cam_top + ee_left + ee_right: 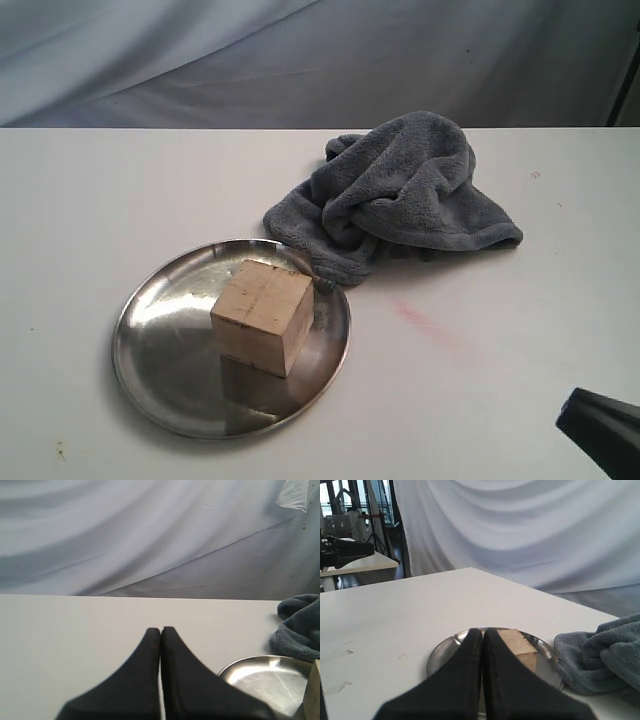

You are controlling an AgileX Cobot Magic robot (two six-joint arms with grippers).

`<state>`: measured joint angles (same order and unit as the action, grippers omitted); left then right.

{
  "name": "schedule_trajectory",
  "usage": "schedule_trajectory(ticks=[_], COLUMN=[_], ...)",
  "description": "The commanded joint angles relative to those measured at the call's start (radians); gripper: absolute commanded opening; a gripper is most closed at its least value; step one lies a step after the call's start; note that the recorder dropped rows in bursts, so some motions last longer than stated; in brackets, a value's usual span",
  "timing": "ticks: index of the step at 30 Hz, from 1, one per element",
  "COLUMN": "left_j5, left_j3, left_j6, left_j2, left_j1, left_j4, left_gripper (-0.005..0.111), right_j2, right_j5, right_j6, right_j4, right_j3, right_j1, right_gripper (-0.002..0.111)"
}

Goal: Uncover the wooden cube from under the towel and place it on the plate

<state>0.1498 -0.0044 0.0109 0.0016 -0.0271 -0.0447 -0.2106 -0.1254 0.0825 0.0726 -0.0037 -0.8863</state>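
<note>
The wooden cube point(262, 315) stands uncovered on the steel plate point(160, 350), a little right of the plate's middle. Behind and to the right of the plate lies the dark grey towel point(400, 195), bunched up, one corner touching the plate's far rim. My right gripper point(600, 428) shows as a dark tip at the lower right corner, well away from the plate. In the right wrist view that gripper point(483, 631) is shut and empty, with the cube point(520, 645) and plate point(442, 655) beyond it. My left gripper point(160, 630) is shut and empty, the plate point(260, 675) off to one side.
The white table point(120, 200) runs back to a pale draped cloth backdrop point(300, 60). A faint pink smear point(425, 322) marks the tabletop right of the plate. Other tables and equipment point(345, 550) stand beyond the table's edge in the right wrist view.
</note>
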Motion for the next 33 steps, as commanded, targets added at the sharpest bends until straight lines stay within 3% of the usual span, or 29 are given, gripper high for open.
schedule_trajectory(ticks=[1, 22, 33], left_j5=[-0.004, -0.004, -0.004], left_j3=[0.004, 0.004, 0.004], left_j6=[-0.003, -0.002, -0.002], left_j2=[-0.002, -0.002, -0.002], left_j1=[-0.001, -0.001, -0.001], left_j4=[0.001, 0.001, 0.001], left_gripper=[0.001, 0.001, 0.001], right_j2=[-0.003, 0.018, 0.211], right_j5=[-0.02, -0.019, -0.028], right_j6=[-0.02, 0.027, 0.027], right_j4=[-0.006, -0.018, -0.018], right_j3=[0.004, 0.004, 0.004], right_j1=[0.005, 0.39, 0.818], right_gripper=[0.0, 0.0, 0.0])
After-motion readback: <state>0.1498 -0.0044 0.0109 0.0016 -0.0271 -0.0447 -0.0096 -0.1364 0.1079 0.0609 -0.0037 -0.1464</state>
